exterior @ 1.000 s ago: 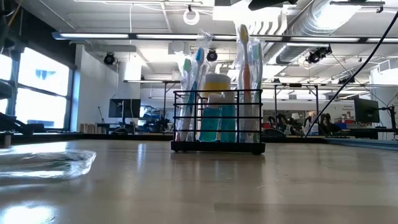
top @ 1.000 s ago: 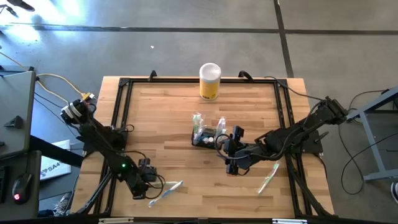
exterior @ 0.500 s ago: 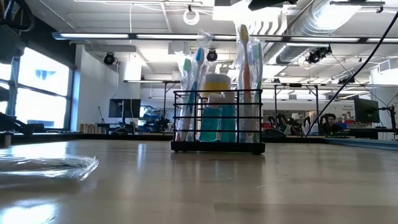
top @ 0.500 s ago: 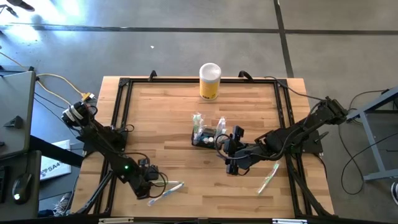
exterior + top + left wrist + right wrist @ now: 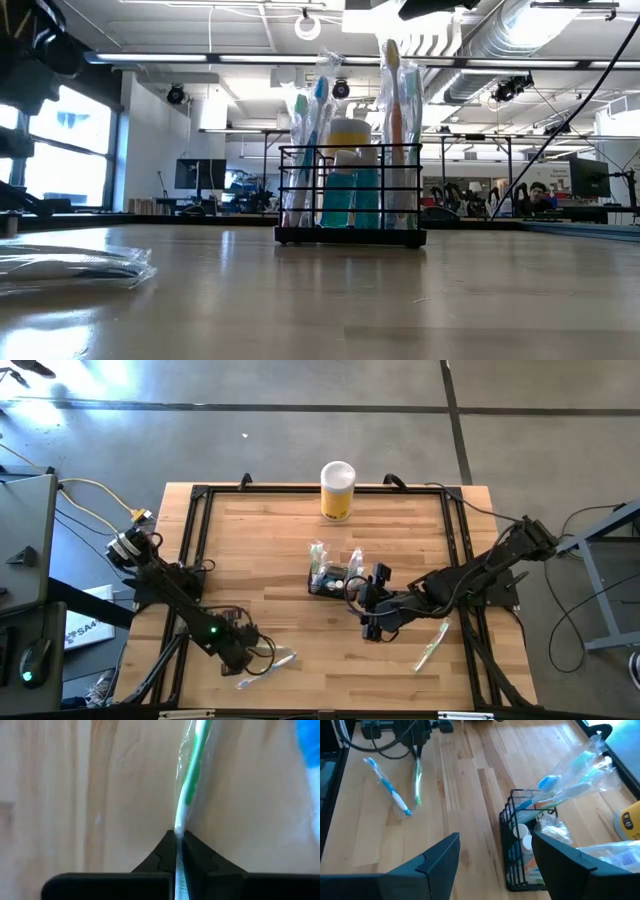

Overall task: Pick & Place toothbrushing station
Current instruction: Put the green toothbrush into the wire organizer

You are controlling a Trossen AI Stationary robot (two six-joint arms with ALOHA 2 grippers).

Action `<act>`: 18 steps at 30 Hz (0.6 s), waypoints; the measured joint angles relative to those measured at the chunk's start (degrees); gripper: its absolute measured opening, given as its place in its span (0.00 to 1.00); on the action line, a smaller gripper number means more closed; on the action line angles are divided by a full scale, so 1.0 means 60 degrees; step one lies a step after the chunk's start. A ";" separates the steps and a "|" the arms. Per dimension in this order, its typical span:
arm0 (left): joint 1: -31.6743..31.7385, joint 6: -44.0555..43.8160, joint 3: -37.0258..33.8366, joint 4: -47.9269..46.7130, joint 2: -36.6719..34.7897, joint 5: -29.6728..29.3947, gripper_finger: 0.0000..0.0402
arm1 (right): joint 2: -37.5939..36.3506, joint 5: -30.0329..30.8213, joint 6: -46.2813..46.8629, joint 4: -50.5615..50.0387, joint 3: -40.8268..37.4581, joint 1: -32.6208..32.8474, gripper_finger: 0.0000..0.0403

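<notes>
The toothbrushing station, a black wire caddy [image 5: 328, 582] [image 5: 350, 236] [image 5: 512, 851], stands mid-table holding wrapped toothbrushes and small bottles. My right gripper [image 5: 364, 606] [image 5: 495, 865] stands open just to its right, touching nothing. Near the table's front left, my left gripper [image 5: 243, 657] [image 5: 178, 836] is shut on a green toothbrush [image 5: 193, 765] [image 5: 417, 785] in a clear wrapper. A blue wrapped toothbrush [image 5: 390, 795] lies on the table beside the green one. My left gripper pinches the green toothbrush's white handle end [image 5: 178, 831], wrapper and all, between its two fingers. The fingers point almost straight down at the brush. The brush runs straight on from the fingertips, low over the table; its wrapper [image 5: 70, 266] lies on the wood.
A yellow cylinder with a white lid [image 5: 338, 490] stands at the table's far edge. Another wrapped toothbrush [image 5: 432, 646] lies at the front right. A black frame [image 5: 195, 520] runs round the tabletop. Bare wood lies between the caddy and the left gripper.
My left arm has gone a little down, onto the wrapped toothbrushes. In the low view the clear wrapper at the left has flattened and shifted. The right arm and the caddy have kept still.
</notes>
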 joint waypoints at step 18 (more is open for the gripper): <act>-0.0011 0.5253 0.4297 -0.5197 0.0007 -0.5076 0.00 | 0.0594 -0.0930 0.0200 0.1428 -0.0004 -0.0627 0.59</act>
